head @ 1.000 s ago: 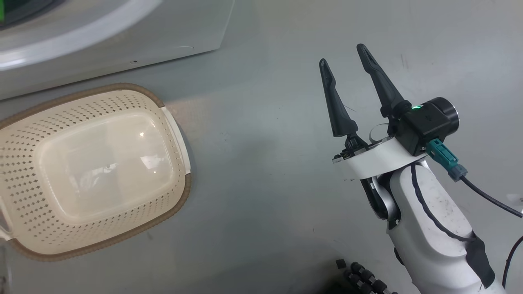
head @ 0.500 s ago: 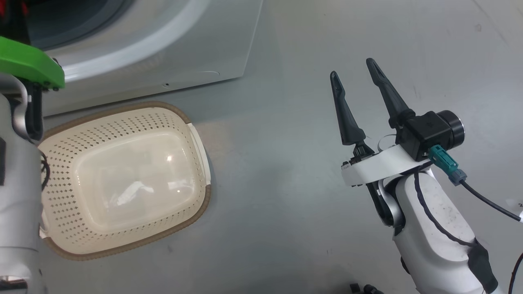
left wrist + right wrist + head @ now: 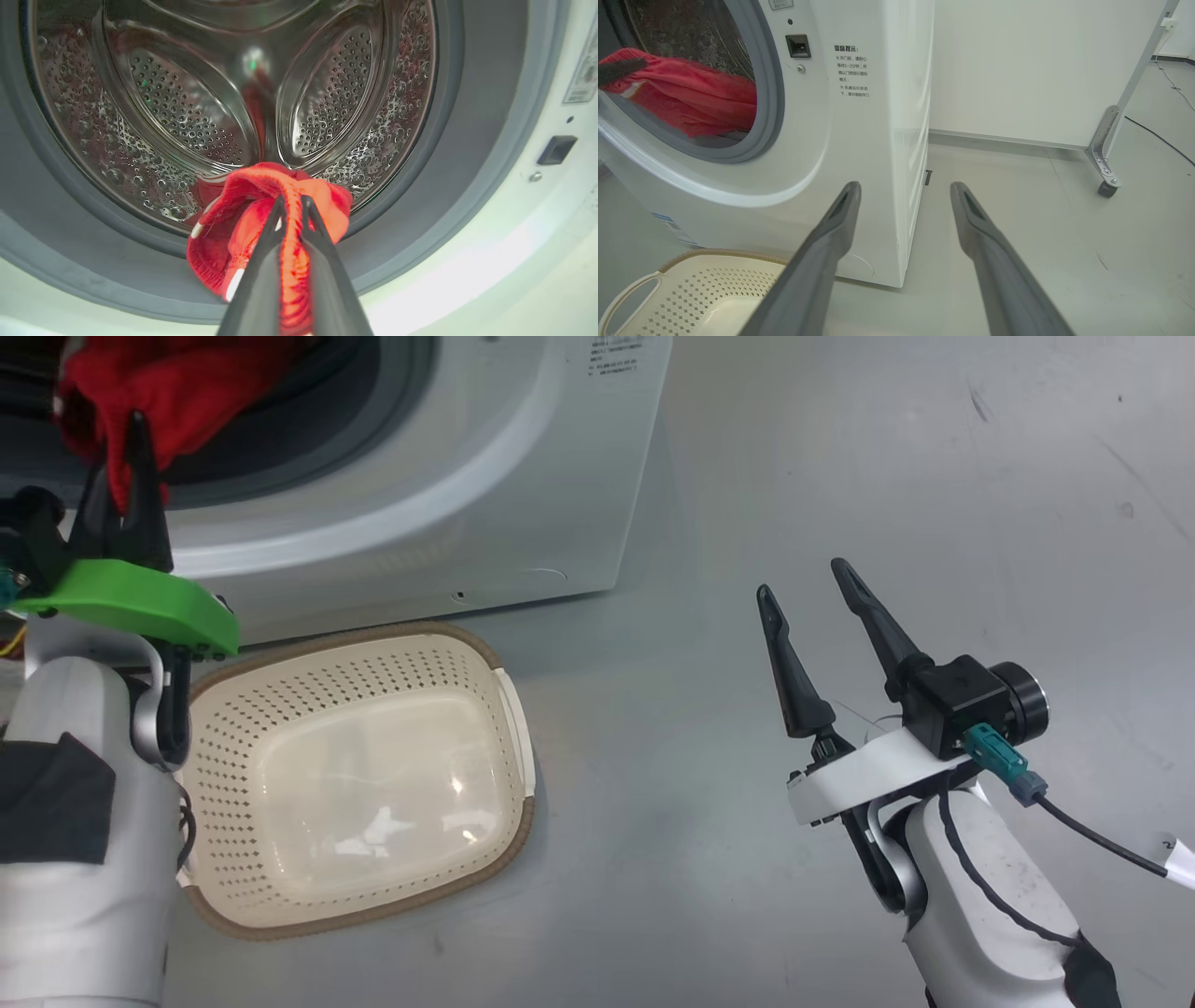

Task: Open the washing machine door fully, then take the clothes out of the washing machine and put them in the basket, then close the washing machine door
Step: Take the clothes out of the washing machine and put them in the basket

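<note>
The white washing machine (image 3: 523, 476) stands with its drum mouth uncovered; its door is out of view. Red clothes (image 3: 243, 219) hang over the grey ring at the drum's lower lip. My left gripper (image 3: 293, 201) is shut on a fold of them, just outside the steel drum (image 3: 187, 102). In the head view the same clothes (image 3: 177, 383) sit above the left gripper (image 3: 131, 439). The cream basket (image 3: 373, 633) lies on the floor in front of the machine, with nothing in it. My right gripper (image 3: 801, 577) hovers open over bare floor to the basket's right.
Grey floor stretches to the right of the machine. In the right wrist view a metal frame leg on a caster (image 3: 1104, 154) stands by a white wall panel, with a dark cable (image 3: 1157, 135) on the floor beyond it.
The head camera has tilted up, bringing the drum mouth, the red clothes and my left arm into view. The right gripper stays open in about the same pose.
</note>
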